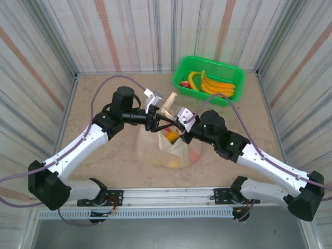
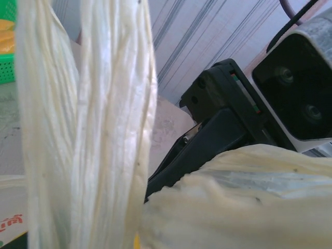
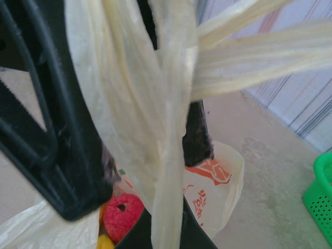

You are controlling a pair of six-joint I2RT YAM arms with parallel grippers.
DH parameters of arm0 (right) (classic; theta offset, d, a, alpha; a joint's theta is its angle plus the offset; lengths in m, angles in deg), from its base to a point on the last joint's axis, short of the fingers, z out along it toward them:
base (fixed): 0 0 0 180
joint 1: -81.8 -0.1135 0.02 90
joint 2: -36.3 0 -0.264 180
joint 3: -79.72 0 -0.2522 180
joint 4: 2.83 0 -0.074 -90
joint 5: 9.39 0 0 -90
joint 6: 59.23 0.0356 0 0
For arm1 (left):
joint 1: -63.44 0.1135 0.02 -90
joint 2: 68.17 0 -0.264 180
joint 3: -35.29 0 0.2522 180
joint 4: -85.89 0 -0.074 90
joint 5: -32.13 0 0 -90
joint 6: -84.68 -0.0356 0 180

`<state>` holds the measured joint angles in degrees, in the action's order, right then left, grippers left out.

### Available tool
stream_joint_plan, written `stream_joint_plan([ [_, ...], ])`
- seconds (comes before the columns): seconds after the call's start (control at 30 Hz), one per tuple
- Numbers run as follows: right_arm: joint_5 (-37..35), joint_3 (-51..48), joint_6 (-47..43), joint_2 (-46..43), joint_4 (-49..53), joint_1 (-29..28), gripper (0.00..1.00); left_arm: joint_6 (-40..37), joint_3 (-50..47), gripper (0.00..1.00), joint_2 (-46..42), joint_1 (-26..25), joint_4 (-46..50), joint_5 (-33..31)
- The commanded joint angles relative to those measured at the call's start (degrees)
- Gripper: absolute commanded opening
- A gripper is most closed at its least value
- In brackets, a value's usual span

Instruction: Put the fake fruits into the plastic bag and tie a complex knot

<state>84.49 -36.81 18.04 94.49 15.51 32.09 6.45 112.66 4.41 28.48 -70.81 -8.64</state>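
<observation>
Beige speckled tabletop (image 1: 104, 93), striped walls (image 1: 129, 31) on three sides. Thin cream plastic bag (image 1: 155, 153) stands at centre; bright green rectangular basket (image 1: 233, 72) sits at the back, just right of centre. Open surface lies far left. My right fingers (image 3: 132, 236) clench the bag's handle strips (image 3: 155, 129); my left fingers (image 3: 62, 155) straddle them, grip indeterminate.

The thin translucent cream-yellow plastic bag (image 1: 165, 151) carries faded red-orange prints, and its handle strips are pale ivory. Through it show a glossy red round toy fruit (image 3: 123, 212) and an orange-and-yellow cluster of toy fruits (image 1: 172, 137). The bright green perforated plastic basket (image 1: 234, 72) holds curved yellow toy bananas (image 1: 213, 85). The table (image 1: 119, 167) is mottled beige. The corrugated walls (image 1: 129, 31) are white with grey and rust stripes.
</observation>
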Motion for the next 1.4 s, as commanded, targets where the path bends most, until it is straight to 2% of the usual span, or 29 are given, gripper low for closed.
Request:
stream_joint_plan([
  [0.0,-1.79,1.89,-0.78,1.74,1.29,-1.23,0.0,-1.58,1.25,0.68,-0.99,-1.46,-0.33,-1.22],
  [0.2,-5.21,2.49,-0.46,2.62,-0.44,-1.96,0.0,-1.45,0.47,0.71,-1.82,-1.84,-0.37,-2.89],
  [0.3,-5.39,2.52,-0.03,2.93,-1.6,-2.48,0.0,-1.07,0.12,0.64,-1.62,-2.4,-1.37,-3.82],
  [0.53,-5.82,1.97,0.35,2.81,-2.39,-2.5,0.0,-1.6,-0.95,0.22,-1.64,-2.66,-4.2,-1.34],
  [0.7,-5.4,1.17,0.6,1.65,-1.9,-2.01,0.0,-2.98,-1.86,0.01,-2.74,-2.57,-5.98,0.0],
  [0.77,-4.08,0.7,0.59,0.18,-1.47,-1.41,0.01,-4.03,-2.0,0.0,-2.89,-2.5,-5.61,-0.53],
  [0.8,-2.42,0.15,0.6,-1.05,-1.21,-0.65,0.19,-4.62,-2.3,0.0,-2.99,-2.46,-5.5,-1.01],
  [0.83,-0.91,-0.4,1.1,-3.12,-1.1,0.05,0.41,-5.2,-2.59,0.0,-3.23,-2.32,-5.72,-1.23],
  [0.87,0.25,-0.73,1.74,-4.56,-0.75,0.62,0.54,-5.8,-3.01,0.0,-3.59,-2.26,-5.89,-1.72],
  [0.93,3.61,-0.62,3.6,-8.25,1.2,1.92,0.69,-7.48,-4.14,0.0,-4.83,-2.22,-6.49,-3.69],
  [1.0,8.34,-0.05,7.69,-11.46,2.29,4.1,0.77,-9.1,-5.45,0.0,-6.01,-2.22,-7.69,-5.16],
  [1.1,18.14,3.14,16.28,-13.04,3.8,8.94,0.79,-11.91,-5.97,0.0,-6.48,-2.44,-7.21,-5.36],
  [1.23,22.68,11.35,28.81,-8.2,8.65,12.77,0.72,-15.7,-4.56,0.0,-5.39,-3.68,-3.61,-5.46],
  [1.37,28.19,16.82,40.0,-2.91,9.14,15.16,0.7,-17.87,-5.06,0.0,-5.91,-4.51,-3.68,-6.84],
])
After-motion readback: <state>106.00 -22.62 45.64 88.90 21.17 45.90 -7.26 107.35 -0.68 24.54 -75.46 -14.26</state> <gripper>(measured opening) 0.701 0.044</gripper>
